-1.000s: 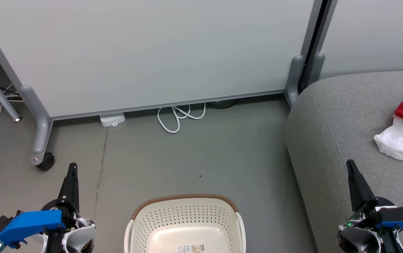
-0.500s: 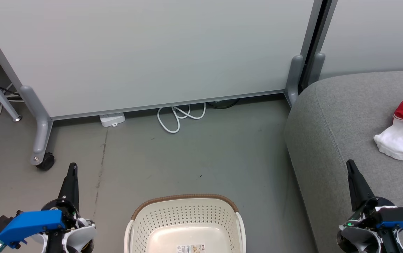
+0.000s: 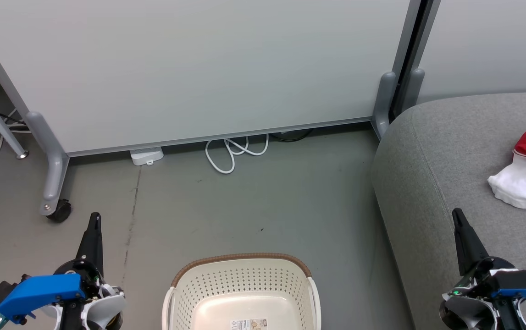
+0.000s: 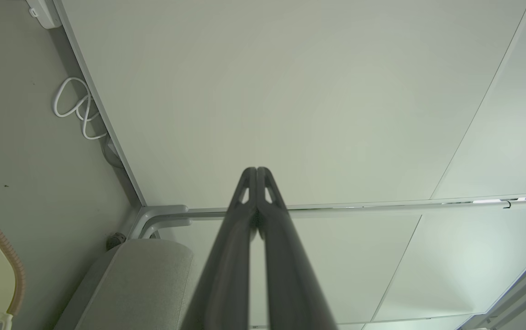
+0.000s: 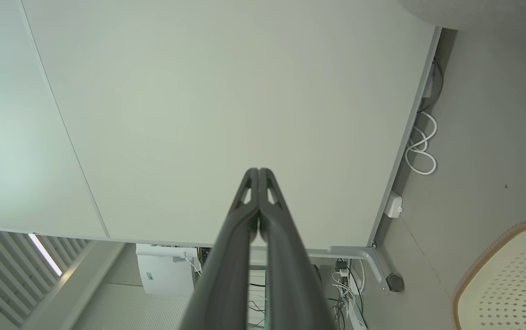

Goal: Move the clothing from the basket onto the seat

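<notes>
One basket [image 3: 243, 277], one seat [image 3: 451, 151], one clothing heap [image 3: 525, 183] on it

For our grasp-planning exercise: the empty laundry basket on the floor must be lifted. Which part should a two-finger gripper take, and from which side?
Probably a white side handle of the basket, approached from above and from the outside. The handle stands clear of the wall, leaving a gap for one finger, and the basket sits upright and open-topped on the floor. The brown rim is a fallback.
</notes>
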Robot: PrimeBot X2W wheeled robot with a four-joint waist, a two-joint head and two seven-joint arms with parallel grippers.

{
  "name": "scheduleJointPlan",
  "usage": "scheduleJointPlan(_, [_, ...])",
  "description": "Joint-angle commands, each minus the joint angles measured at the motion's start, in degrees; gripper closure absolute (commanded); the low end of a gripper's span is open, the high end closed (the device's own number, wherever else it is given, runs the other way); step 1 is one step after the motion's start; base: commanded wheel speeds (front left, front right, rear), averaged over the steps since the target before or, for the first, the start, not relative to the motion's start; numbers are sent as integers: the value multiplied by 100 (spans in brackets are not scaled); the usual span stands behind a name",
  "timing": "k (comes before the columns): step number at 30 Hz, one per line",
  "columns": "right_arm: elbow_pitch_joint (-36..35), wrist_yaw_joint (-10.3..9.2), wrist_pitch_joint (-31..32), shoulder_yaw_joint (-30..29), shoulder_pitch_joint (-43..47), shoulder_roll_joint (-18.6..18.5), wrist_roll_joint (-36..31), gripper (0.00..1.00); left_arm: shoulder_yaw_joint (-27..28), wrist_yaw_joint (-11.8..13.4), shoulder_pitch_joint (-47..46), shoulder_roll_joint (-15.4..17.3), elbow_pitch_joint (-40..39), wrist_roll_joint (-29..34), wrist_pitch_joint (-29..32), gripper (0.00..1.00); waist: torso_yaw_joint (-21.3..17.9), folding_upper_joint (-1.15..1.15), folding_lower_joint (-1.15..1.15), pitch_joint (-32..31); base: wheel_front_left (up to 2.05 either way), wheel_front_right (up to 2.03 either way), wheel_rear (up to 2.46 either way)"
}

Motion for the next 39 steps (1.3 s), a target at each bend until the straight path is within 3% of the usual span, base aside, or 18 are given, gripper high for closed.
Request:
scheduleJointPlan(1, [-18, 4, 20, -7, -55, -30, 16, 100, 20, -18, -53, -7, -23, -9, 27, 100, 0, 0, 0, 0, 0, 0, 0])
scheduleJointPlan(39, [-18, 4, 19, -7, -55, -30, 17, 100, 15, -18, -52, -8, -22, -13, 23, 100, 0, 0, 0, 0, 0, 0, 0])
